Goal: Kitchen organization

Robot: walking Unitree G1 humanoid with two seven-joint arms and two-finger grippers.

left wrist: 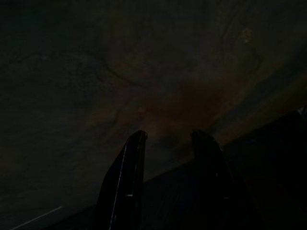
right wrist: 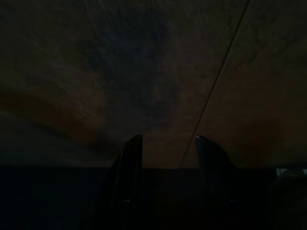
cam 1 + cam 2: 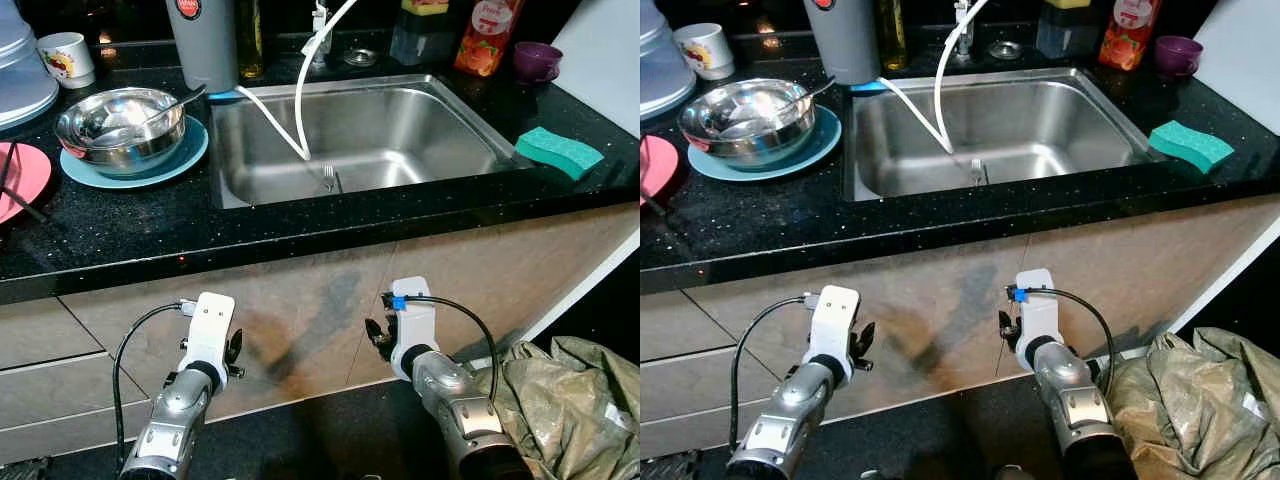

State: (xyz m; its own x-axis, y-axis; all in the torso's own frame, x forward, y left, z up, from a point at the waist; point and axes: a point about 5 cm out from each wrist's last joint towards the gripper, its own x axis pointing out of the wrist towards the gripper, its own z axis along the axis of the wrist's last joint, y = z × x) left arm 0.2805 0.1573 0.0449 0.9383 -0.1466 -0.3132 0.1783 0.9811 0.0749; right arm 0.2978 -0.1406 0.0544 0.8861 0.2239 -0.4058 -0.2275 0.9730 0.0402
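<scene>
One steel bowl (image 3: 120,128) on one blue plate (image 3: 190,152) at upper left; one green sponge (image 3: 558,151) at right. Two grippers — left gripper (image 1: 168,158), right gripper (image 2: 168,158) — hang low before the cabinet front (image 3: 300,300), fingers spread, holding nothing.

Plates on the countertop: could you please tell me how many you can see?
2. A blue plate sits left of the sink, under the steel bowl. A pink plate lies at the counter's far left edge, partly cut off. More may lie beyond view.
</scene>
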